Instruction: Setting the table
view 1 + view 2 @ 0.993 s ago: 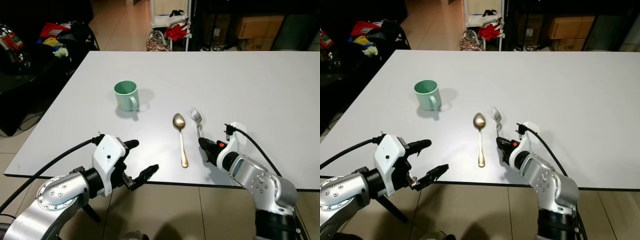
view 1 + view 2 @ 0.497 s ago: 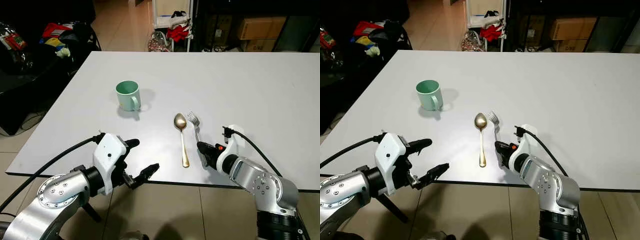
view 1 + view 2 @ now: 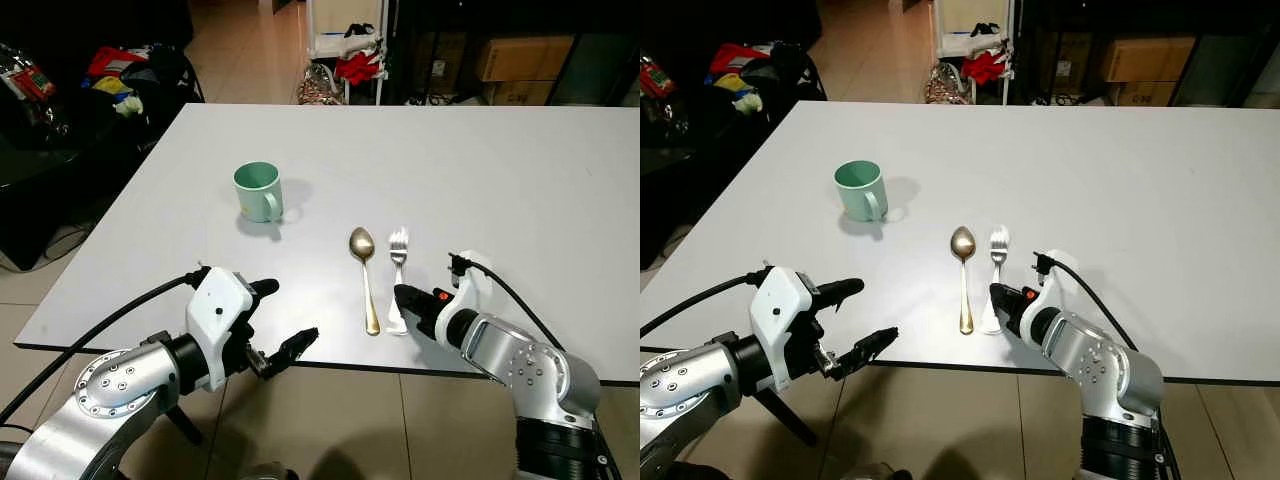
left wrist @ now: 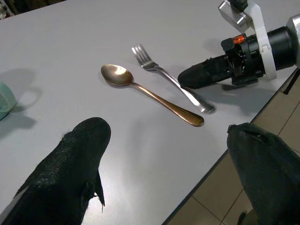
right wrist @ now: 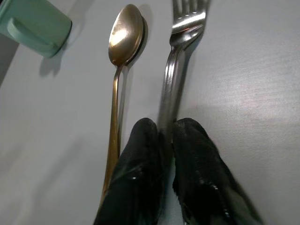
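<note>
Left eye view: a matte white surface stretches wide, its near edge just in front of the robot, with much bare room to the right and far side. A pale green mug stands upright to the left. A gold spoon and a silver fork lie side by side, close but apart, handles pointing toward the near edge. The right hand rests low on the surface at the fork's handle. The left hand hangs at the near edge, fingers spread wide, holding nothing.

Left wrist view: two textured black fingers frame the smooth, shiny cutlery near the surface's edge, tiled floor beyond.

Right wrist view: the black fingers are pinched narrow on the fork's slim polished handle, the spoon just beside them.
</note>
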